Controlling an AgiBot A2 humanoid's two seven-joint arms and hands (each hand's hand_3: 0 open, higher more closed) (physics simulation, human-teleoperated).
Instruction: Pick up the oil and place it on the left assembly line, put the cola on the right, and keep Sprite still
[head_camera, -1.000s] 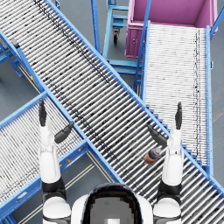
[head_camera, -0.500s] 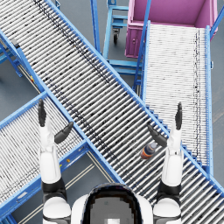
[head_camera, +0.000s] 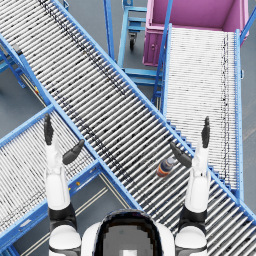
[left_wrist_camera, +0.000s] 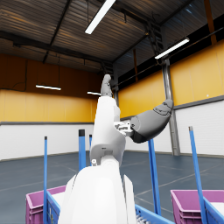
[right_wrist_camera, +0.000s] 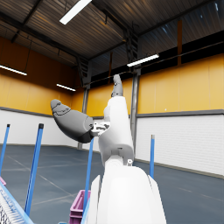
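Only one task item shows: a small bottle (head_camera: 165, 167), orange-brown body w/ pale cap end, standing on the middle belt (head_camera: 100, 95) about midway across its width. Too small to say whether it's the oil, cola or Sprite. In the head view it sits just beside the thumb of the right hand (head_camera: 200, 150), but it isn't gripped. That hand is raised, fingers pointing up, thumb splayed toward the bottle, nothing in it. The left hand (head_camera: 54, 150) mirrors it over the left line (head_camera: 20, 170): fingers apart, thumb out, empty. Wrist views back this up: both the left hand (left_wrist_camera: 127, 124) and right hand (right_wrist_camera: 103, 124) are spread against hall walls and ceiling, no object in either. The right line (head_camera: 200, 85) runs up to a pink bin (head_camera: 154, 47) at its far end; no bottle visible on the left or right line. Progress, by my read: no placement visible yet, no grasp begun. Left to do: ID the bottle, then if oil take it to the left line, if cola to the right line, if Sprite leave it be. The other two items aren't in view.
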